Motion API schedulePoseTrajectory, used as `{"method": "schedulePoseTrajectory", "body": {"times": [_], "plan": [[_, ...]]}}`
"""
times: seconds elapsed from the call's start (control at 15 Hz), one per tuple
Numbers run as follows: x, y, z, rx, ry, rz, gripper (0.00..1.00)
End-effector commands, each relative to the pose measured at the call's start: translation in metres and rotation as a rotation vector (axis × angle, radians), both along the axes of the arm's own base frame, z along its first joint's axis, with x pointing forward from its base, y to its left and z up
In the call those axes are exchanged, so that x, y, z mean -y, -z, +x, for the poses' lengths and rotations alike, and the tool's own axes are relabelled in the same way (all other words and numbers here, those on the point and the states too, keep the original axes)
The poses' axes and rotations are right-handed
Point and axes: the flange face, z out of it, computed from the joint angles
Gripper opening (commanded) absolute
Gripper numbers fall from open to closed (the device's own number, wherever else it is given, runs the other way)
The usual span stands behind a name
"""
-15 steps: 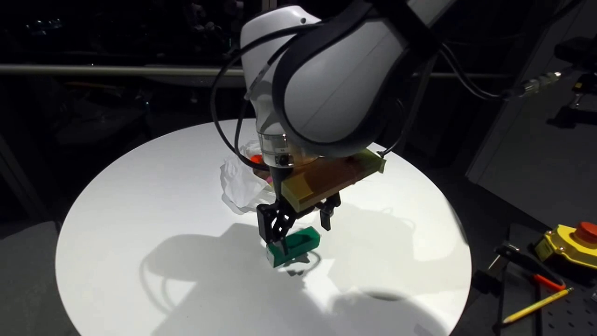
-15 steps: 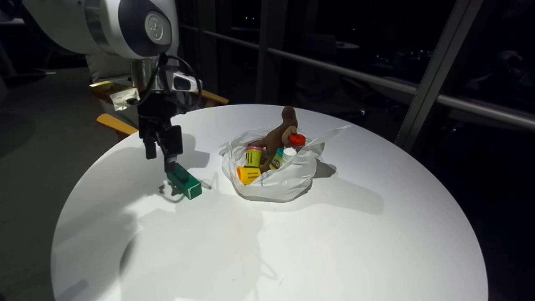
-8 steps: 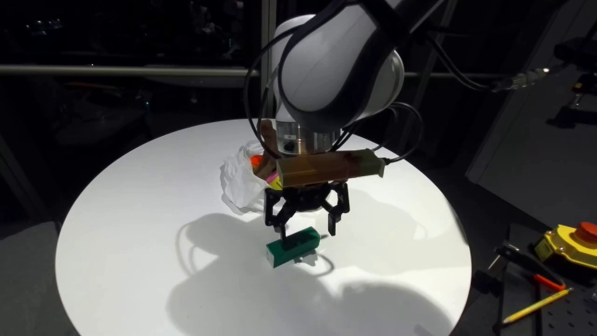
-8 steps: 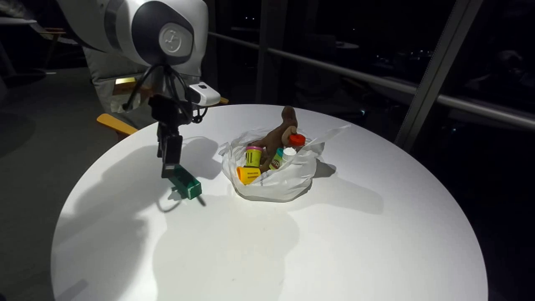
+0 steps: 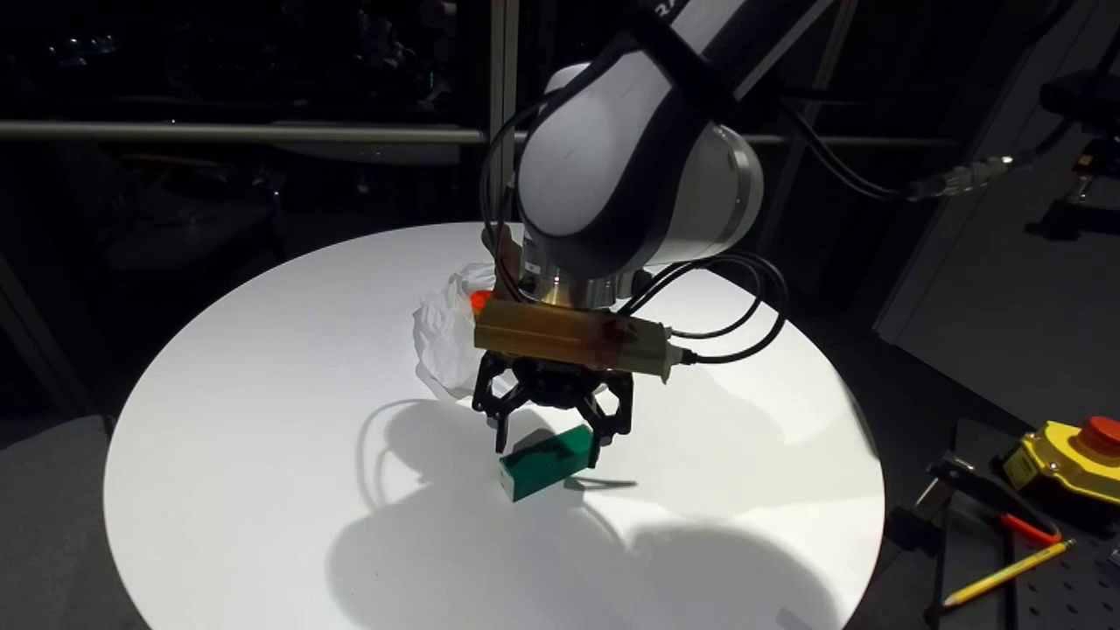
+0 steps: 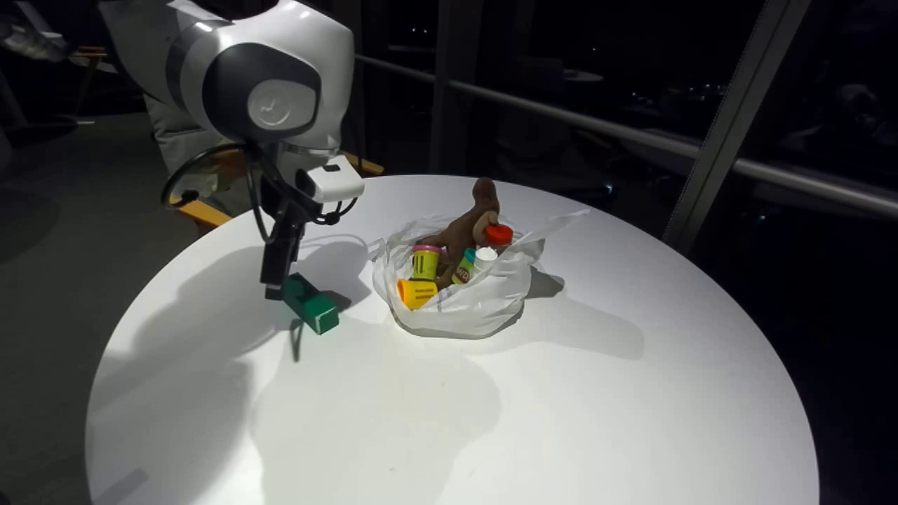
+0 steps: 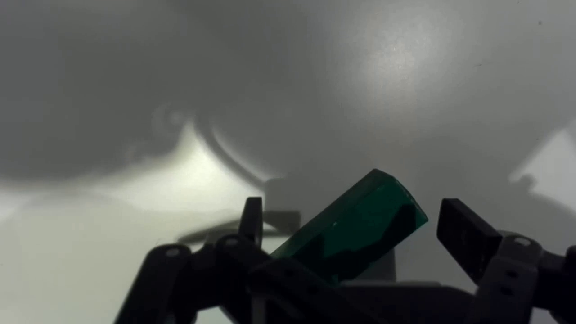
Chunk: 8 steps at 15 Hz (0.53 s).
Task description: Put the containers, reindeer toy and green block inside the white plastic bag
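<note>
Both jaws of your gripper point(image 5: 548, 455) stand wide apart, gripping nothing; the green block point(image 7: 360, 220) shows between them in the wrist view and lies on the white table point(image 6: 596, 421). Right of it in an exterior view you have the white plastic bag point(image 6: 484, 308), holding, left to right, the orange pot point(image 6: 415, 294), pink-lidded pot point(image 6: 425, 265), reindeer toy point(image 6: 461, 236), green-lidded pot point(image 6: 463, 269), white-topped container point(image 6: 485, 257) and red-capped container point(image 6: 499, 236).

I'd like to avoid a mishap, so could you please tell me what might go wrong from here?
The green block lies slantwise to the open jaws, so it may twist or slip as they close. The bag looks crowded and the brown toy pokes above its rim, so the block might topple out.
</note>
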Motion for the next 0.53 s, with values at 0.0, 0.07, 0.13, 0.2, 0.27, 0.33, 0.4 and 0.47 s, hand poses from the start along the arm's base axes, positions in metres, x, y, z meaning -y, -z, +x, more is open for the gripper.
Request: {"method": "schedulePoseTrajectory", "body": {"times": [0.0,0.07,0.13,0.2,0.27,0.33,0.4,0.47], "plan": [[-0.006,0.007,0.000,0.039,0.119,-0.014,1.00],[-0.006,0.010,0.000,0.053,0.139,-0.025,1.00],[-0.007,0.012,0.001,0.063,0.157,-0.034,1.00],[-0.007,0.015,0.002,0.069,0.175,-0.040,1.00],[-0.009,0.018,0.001,0.073,0.191,-0.050,1.00],[-0.009,0.021,0.001,0.074,0.203,-0.062,1.00],[-0.010,0.024,0.001,0.081,0.216,-0.073,1.00],[-0.010,0.025,0.002,0.084,0.227,-0.084,1.00]]}}
